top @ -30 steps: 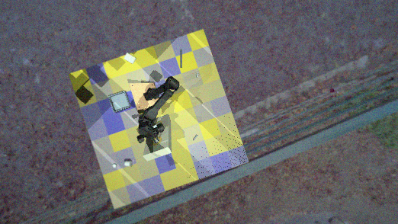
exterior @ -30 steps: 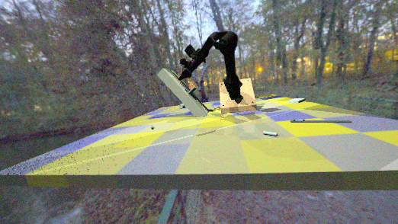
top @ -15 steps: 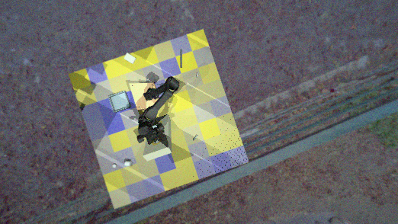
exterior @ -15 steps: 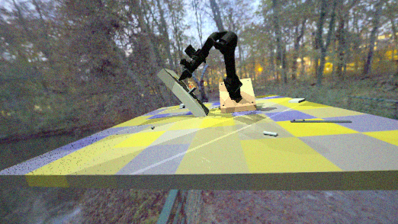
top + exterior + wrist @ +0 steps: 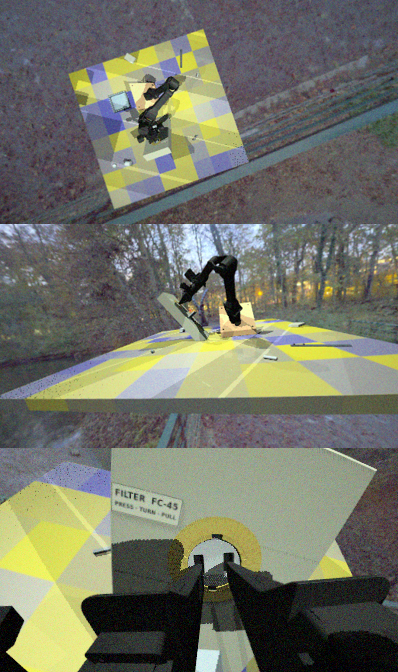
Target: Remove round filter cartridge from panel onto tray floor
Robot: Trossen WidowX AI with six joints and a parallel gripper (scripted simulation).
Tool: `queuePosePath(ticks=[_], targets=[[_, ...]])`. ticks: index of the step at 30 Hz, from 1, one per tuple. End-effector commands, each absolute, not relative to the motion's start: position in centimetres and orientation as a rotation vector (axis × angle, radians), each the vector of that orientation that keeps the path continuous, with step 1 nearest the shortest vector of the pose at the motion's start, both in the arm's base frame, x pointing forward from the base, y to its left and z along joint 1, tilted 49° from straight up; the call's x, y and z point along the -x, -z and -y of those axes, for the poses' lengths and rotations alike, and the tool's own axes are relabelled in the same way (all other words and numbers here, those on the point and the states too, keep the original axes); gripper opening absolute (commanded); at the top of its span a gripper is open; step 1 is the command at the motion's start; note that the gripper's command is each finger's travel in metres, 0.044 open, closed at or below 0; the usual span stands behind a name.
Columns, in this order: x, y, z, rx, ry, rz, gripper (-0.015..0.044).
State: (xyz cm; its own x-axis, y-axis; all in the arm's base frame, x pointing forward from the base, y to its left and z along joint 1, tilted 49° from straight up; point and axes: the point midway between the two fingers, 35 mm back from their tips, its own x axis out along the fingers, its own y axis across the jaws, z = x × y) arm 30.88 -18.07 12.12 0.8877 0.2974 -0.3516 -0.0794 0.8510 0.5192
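Note:
The round filter cartridge (image 5: 215,550) shows a pale face with two dark slots inside a yellow ring on the tilted grey service panel (image 5: 240,483) (image 5: 198,331) (image 5: 158,154). In the wrist view the slots stand side by side, left and right. My gripper (image 5: 214,568) (image 5: 180,302) is partly open, with its narrow fingertips at the lower edges of the two slots. Nothing is held between the fingers. Whether the tips are inside the slots or just in front cannot be told. The square tray (image 5: 111,104) lies left of the arm in the top view, with nothing visible in it.
An orange board (image 5: 138,91) (image 5: 229,324) stands by the arm's base. A dark rod (image 5: 181,58) (image 5: 322,345), a pale block (image 5: 129,58) (image 5: 296,324) and a small white cylinder (image 5: 270,357) lie on the table. A small pale object (image 5: 127,162) lies beyond the panel.

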Motion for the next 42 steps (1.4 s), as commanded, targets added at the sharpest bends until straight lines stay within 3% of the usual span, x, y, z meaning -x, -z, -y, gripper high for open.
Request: queuePosePath(ticks=[1,42], targets=[[-31.00,-12.27,18.28,-0.520,-0.199,-0.440,0.0096],[-31.13,-11.95,18.03,-0.520,-0.199,-0.440,0.0096]])
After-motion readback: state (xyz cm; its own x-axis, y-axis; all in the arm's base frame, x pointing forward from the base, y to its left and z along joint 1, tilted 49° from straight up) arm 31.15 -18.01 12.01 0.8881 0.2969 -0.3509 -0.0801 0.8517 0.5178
